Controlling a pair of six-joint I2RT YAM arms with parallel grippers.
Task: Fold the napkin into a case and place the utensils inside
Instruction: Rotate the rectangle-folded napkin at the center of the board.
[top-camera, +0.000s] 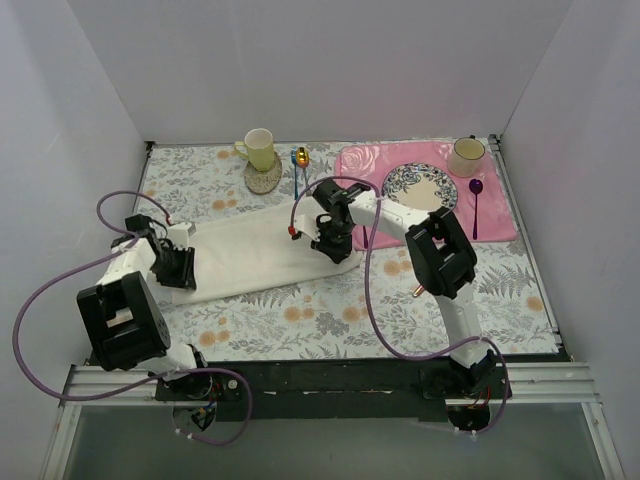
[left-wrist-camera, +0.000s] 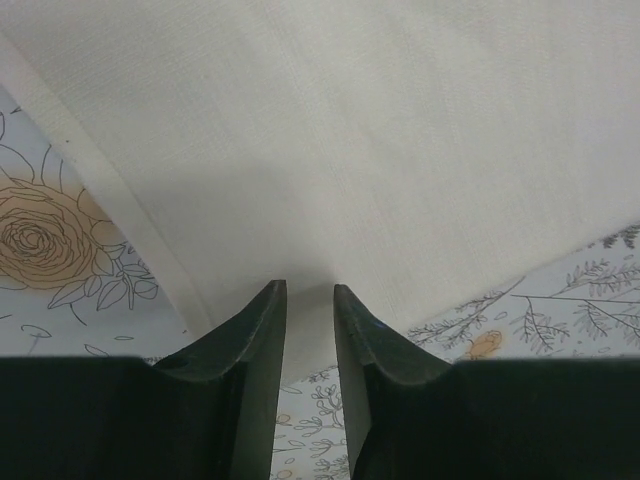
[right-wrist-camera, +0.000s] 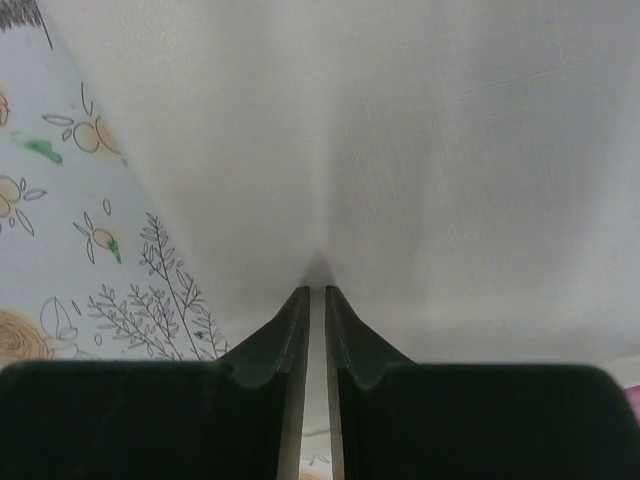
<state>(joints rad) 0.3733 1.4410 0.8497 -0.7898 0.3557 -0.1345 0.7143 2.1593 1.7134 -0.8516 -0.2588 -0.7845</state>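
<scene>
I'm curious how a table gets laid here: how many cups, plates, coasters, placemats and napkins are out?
Cups: 2
Plates: 1
Coasters: 1
Placemats: 1
Napkins: 1
Total: 6

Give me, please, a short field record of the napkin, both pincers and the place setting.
napkin: cream cloth, lying on the floral tablecloth
left pincer: at napkin's left end, jaws narrow, grip unclear
right pincer: pinching napkin's right end
plate: patterned, on pink placemat
purple utensil: on placemat, right of plate
</scene>
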